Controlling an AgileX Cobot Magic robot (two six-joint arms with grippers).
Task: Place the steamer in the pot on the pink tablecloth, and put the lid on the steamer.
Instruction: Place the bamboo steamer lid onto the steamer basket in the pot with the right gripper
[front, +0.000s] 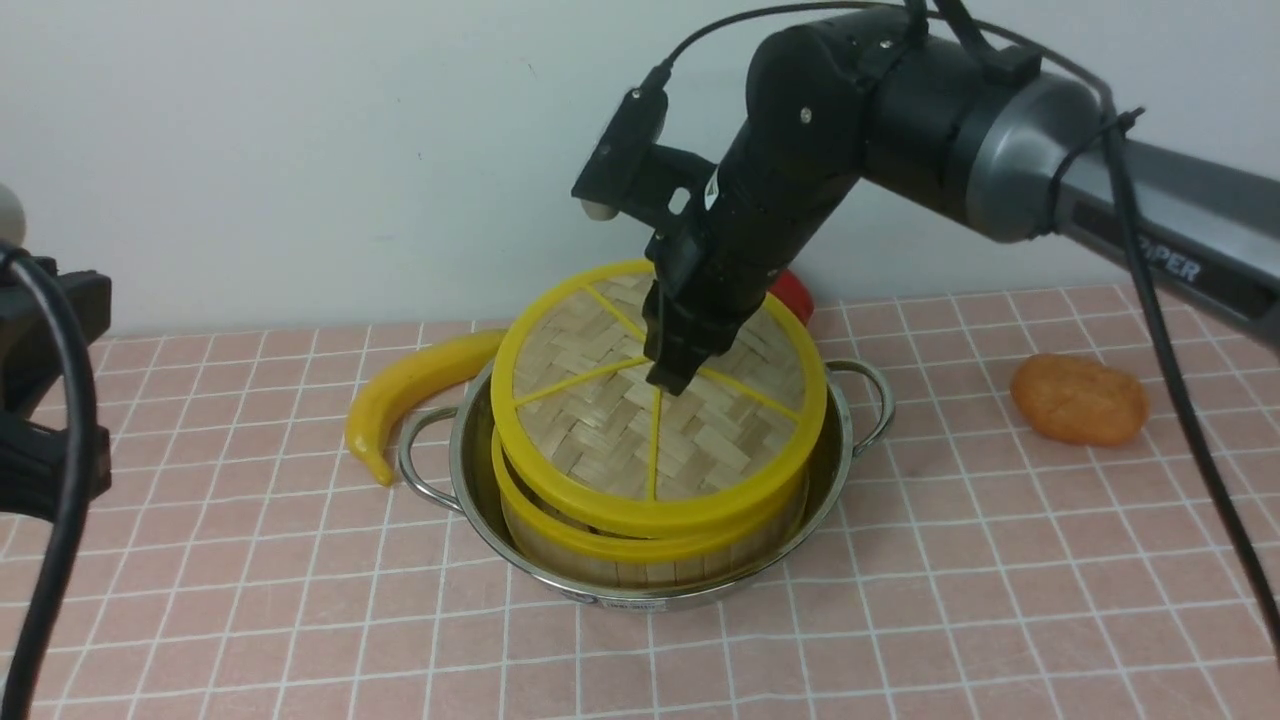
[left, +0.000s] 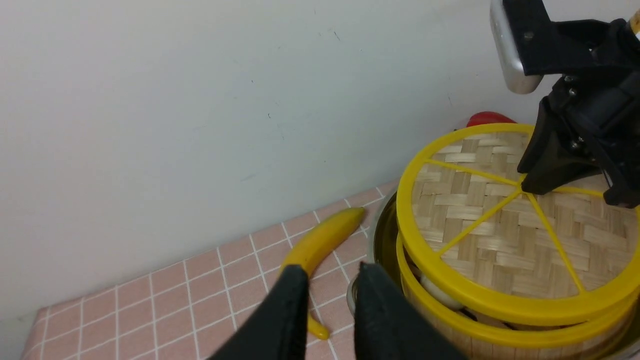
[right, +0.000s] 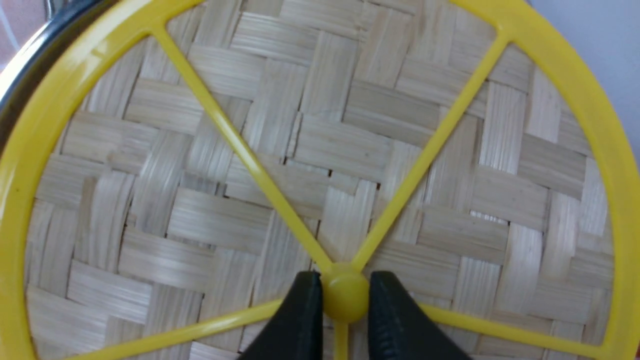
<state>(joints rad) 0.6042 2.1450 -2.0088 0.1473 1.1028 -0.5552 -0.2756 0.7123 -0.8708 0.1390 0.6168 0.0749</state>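
Observation:
The steamer (front: 640, 562), a bamboo basket with a yellow rim, sits inside the shiny pot (front: 468, 470) on the pink tablecloth (front: 900, 600). The woven lid (front: 620, 420) rests slanted over the steamer. A gap under the lid shows a pale bun (left: 440, 296). My right gripper (front: 672, 378) comes down from above and is shut on the lid's small yellow centre knob (right: 345, 298), one finger on each side. My left gripper (left: 330, 282) hovers high up, well to the left of the pot, its fingers slightly apart with nothing between them.
A yellow banana (front: 420, 385) lies just left of the pot, close to its handle (front: 415, 465). A red object (front: 795, 293) peeks out behind the lid. An orange bread-like lump (front: 1078, 398) lies to the right. The wall stands close behind.

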